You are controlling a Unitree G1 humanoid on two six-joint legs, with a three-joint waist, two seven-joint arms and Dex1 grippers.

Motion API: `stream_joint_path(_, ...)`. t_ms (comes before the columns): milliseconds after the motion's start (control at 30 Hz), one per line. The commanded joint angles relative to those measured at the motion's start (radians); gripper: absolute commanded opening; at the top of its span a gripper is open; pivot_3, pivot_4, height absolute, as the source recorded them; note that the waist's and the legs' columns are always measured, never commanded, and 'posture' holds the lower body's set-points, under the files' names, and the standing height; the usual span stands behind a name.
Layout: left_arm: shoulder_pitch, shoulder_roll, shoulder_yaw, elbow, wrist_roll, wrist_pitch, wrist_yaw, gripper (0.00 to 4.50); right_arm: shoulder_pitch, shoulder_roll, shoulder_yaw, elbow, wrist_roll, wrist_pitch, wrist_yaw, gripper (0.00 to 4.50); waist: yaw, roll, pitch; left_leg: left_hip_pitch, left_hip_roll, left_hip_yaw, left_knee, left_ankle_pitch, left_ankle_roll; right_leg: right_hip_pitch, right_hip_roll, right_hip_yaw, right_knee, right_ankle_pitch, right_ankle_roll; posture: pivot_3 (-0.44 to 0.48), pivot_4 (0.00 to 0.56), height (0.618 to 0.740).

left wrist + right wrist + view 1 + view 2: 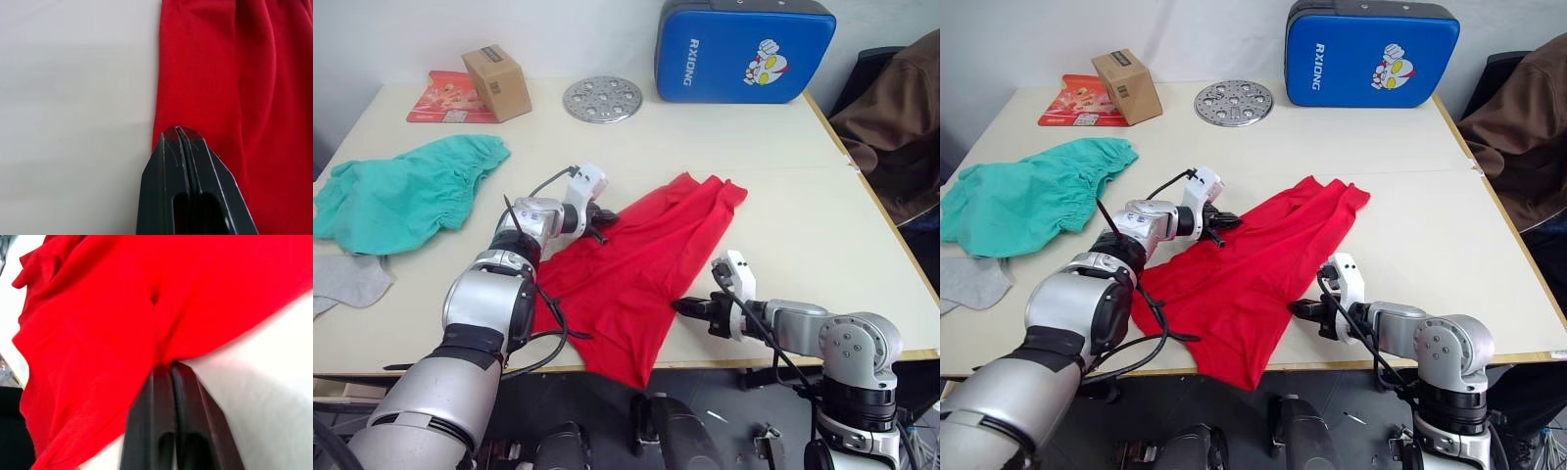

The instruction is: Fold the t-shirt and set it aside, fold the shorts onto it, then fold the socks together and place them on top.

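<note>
The right gripper [683, 306] sits nearest, low at the front edge of the table [783, 186], its 2 fingers pressed together on the right-hand edge of the t-shirt [636, 264]; the right wrist view shows red cloth puckering into the closed tips. The left gripper [603, 219] reaches across to the shirt's far left edge, and its wrist view shows its 2 fingers closed tight right at the cloth's border, apparently pinching it. With 1 grip on each side, the shirt looks held so it can be drawn flat or turned over itself for a first fold.

The shirt lies crumpled in a diagonal band in the middle of the table, 1 end toward the far right, the near end drooping over the front edge. So folding seems barely begun.

The shorts [401, 196] lie spread on the left side, well apart from the shirt, and a sock [347, 279] rests just in front of them at the left edge; both wait their turn. At the back stand a cardboard box [496, 82], a perforated metal disc [602, 99] and a blue carrying case, out of the working area.
</note>
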Motion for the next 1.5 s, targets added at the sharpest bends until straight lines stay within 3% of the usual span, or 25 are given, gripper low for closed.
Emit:
stream_joint_path(33,0.004,0.016,0.010,-0.013,-0.001,-0.006,-0.016,0.00,0.002,-0.013,0.005,0.023,-0.021,0.011,-0.002,0.02,0.000,0.000,0.000,0.000,0.000,0.000,0.000,0.000,0.000,0.000,0.000,0.000,0.000,0.000,0.000,0.000,0.150,0.740)
stream_joint_path(533,0.002,0.064,0.026,-0.019,-0.009,-0.009,-0.031,0.00,-0.050,-0.107,-0.017,0.050,-0.005,0.024,0.091,0.02,0.005,0.000,0.000,-0.001,0.000,0.000,0.000,0.000,0.001,-0.001,0.000,0.000,-0.001,0.000,0.000,0.000,0.150,0.740)
stream_joint_path(633,-0.004,0.065,0.028,-0.020,-0.013,-0.007,-0.046,0.53,-0.042,-0.103,-0.003,0.043,-0.008,0.022,0.094,0.00,0.006,0.000,0.000,-0.001,0.000,0.000,0.000,0.000,0.001,-0.001,0.000,0.000,0.000,0.000,0.000,0.000,0.150,0.740)
stream_joint_path(933,-0.019,0.028,0.002,-0.012,0.024,0.008,-0.018,3.16,-0.014,-0.087,0.003,0.020,-0.012,0.018,0.089,0.00,0.009,0.000,0.000,-0.001,-0.001,0.000,0.001,0.000,0.001,0.000,0.000,0.000,0.000,0.000,0.000,0.000,0.150,0.740)
stream_joint_path(1133,-0.006,-0.007,-0.041,-0.003,0.062,0.035,-0.039,3.16,-0.003,-0.071,-0.013,0.001,-0.017,0.023,0.077,0.00,0.014,0.000,0.000,0.000,-0.001,0.000,0.000,0.000,0.001,0.000,-0.001,0.000,0.000,0.000,0.000,0.000,0.150,0.740)
stream_joint_path(1267,-0.006,-0.013,-0.042,-0.003,0.066,0.040,-0.044,2.35,0.005,-0.061,-0.022,-0.010,-0.018,0.027,0.067,0.00,0.019,0.000,0.000,0.000,-0.001,0.000,0.000,-0.001,0.001,0.000,-0.001,0.000,0.000,0.000,0.000,0.000,0.150,0.740)
stream_joint_path(1500,-0.015,-0.014,-0.015,-0.008,0.042,0.047,-0.075,0.14,0.005,-0.062,-0.024,-0.009,-0.021,0.024,0.065,0.00,0.020,0.000,0.000,0.000,-0.001,0.000,0.000,-0.001,0.001,0.000,-0.001,0.000,-0.001,0.000,0.000,0.000,0.150,0.740)
